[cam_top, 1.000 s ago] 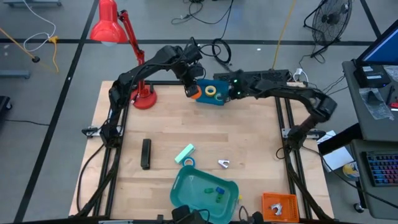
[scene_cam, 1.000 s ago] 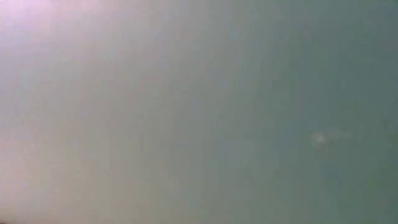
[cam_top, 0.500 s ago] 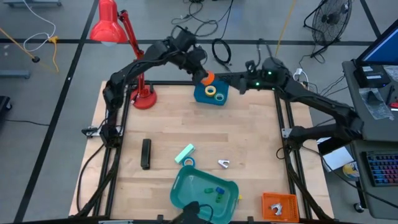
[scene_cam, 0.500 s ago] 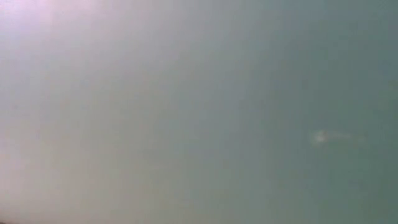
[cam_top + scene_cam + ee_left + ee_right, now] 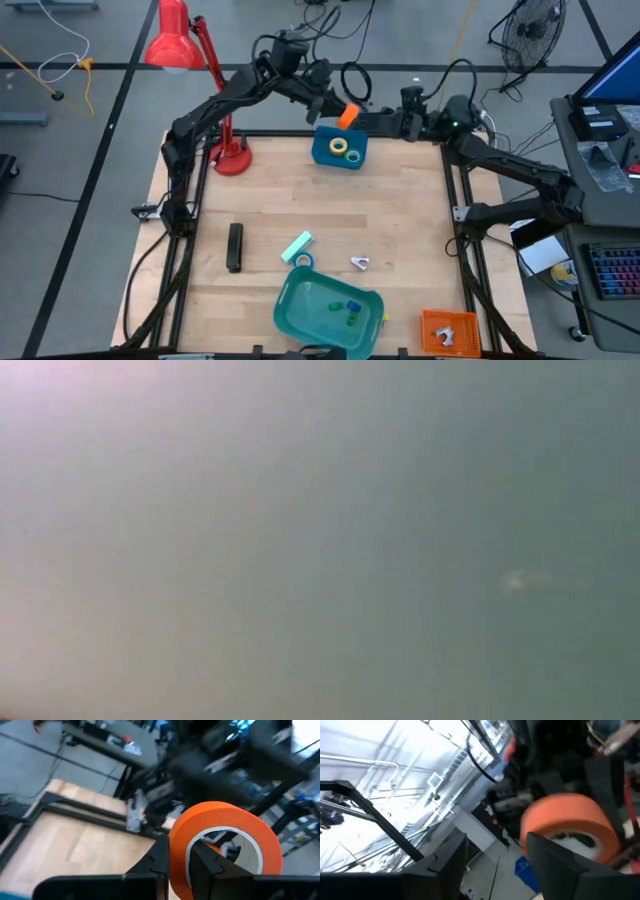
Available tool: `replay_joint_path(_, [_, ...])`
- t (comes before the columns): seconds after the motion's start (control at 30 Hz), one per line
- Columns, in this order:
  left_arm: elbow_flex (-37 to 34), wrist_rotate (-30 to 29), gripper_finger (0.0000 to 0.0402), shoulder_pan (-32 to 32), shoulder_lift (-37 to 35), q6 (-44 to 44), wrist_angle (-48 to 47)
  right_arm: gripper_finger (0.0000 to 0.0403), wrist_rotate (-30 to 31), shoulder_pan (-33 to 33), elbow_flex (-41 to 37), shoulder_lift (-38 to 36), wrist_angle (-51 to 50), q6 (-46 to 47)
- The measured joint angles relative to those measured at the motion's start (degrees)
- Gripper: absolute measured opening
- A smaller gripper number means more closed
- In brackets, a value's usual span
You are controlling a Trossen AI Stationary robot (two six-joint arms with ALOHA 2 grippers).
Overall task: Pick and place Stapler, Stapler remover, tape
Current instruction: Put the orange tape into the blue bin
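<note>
1. Left gripper [image 5: 175, 860] is clamped on the orange tape roll [image 5: 225, 845]: one finger goes through the roll's open centre, the other presses the outer face. In the high view the roll [image 5: 347, 115] is held up in the air just past the far table edge, above the blue holder [image 5: 338, 150].
2. Right gripper [image 5: 495, 855] has its fingers spread, nothing between them. The orange roll [image 5: 567, 827] sits just beside one finger, not pinched. In the high view the right gripper [image 5: 385, 122] is near the roll, at the far edge of the table.
3. Blue holder stands on the far middle of the wooden table [image 5: 400, 215]. A yellow roll [image 5: 339, 145] and a green roll [image 5: 355, 156] sit on top of it.
4. Stapler [image 5: 234, 246], black bar, lies flat on the left part of the table, well apart from both grippers.
5. Mint-green block [image 5: 297, 246] lies near the table centre, with a blue tape roll [image 5: 304, 261] just beside it.
6. Small metal staple remover [image 5: 360, 263] lies right of the block.
7. Teal tray [image 5: 295, 305] sits at the near edge, with small coloured pieces in it.
8. Orange bin [image 5: 449, 330] is at the near right corner.
9. Red desk lamp [image 5: 180, 40] stands at the far left corner.
10. Low view is a blank haze; nothing can be made out.
</note>
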Motion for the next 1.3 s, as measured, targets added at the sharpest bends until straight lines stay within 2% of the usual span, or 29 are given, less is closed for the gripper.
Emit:
replay_joint_path(0.2, [0.0, -1.0, 0.0037, -0.6, -0.8, -2.2, 3.4, 0.0221, 1.6, 2.5, 0.0, 0.0, -1.9, -0.8])
replay_joint_path(0.37, [0.0, -4.5, 0.0037, -1.3, -1.7, -1.7, 2.8, 0.0216, 4.6, 3.5, 0.0, 0.0, -1.8, -2.5])
replay_joint_path(0.7, [0.2, -11.8, 0.0037, -4.2, -2.0, 2.0, -1.8, 0.0211, 6.1, 4.3, -0.2, 0.0, -2.6, -5.1])
replay_joint_path(0.97, [0.1, -11.9, 0.0037, -3.0, -2.5, 1.7, -1.9, 0.0210, 7.5, 4.3, -0.2, 0.0, -3.7, -6.2])
replay_joint_path(1.3, [-0.1, -11.8, 0.0037, -1.5, -5.6, 4.4, -7.7, 0.0210, 7.8, 4.3, 0.0, 0.1, -4.0, -7.1])
